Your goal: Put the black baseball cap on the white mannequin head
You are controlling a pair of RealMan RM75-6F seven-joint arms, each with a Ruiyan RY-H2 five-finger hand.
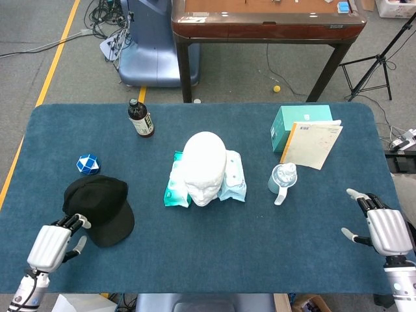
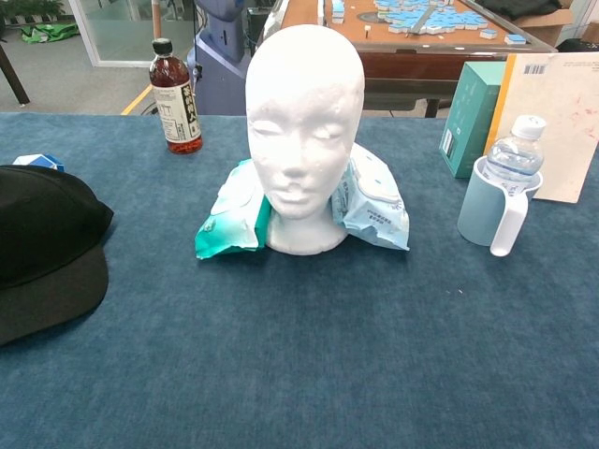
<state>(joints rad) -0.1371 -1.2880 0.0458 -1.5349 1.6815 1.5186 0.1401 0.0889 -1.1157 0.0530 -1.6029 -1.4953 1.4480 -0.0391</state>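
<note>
1. the black cap (image 1: 99,209) lies flat on the blue counter (image 1: 214,260) at about 8 o'clock from the middle, brim toward the near edge; it is not on the mannequin head.
2. the white mannequin head (image 1: 204,167) stands upright at the middle of the counter, face toward the robot, bare on top.
3. two packs of wipes (image 2: 229,213) lean against its neck, a teal one on one side and a pale blue one on the other; their print is too small to read.
4. the left hand (image 1: 52,244) sits at 7 o'clock near the counter's near edge, just beside the cap's brim; its fingers (image 1: 77,224) are slightly spread and hold nothing, and whether they touch the brim cannot be told.
5. the right hand (image 1: 383,229) rests at 4 o'clock, well apart from everything, fingers spread and empty.
6. a dark drink bottle (image 2: 175,97) with a black lid stands at 11 o'clock; its label carries writing that cannot be made out.
7. a blue and white puzzle toy (image 1: 88,164) lies at 9 o'clock, just beyond the cap.
8. a teal box (image 1: 298,125) stands at 2 o'clock with a tan booklet (image 1: 313,143) leaning on it; the booklet shows a barcode at its top corner, the rest unreadable.
9. a water bottle in a pale blue mug (image 2: 500,198) stands at 3 o'clock.
</note>
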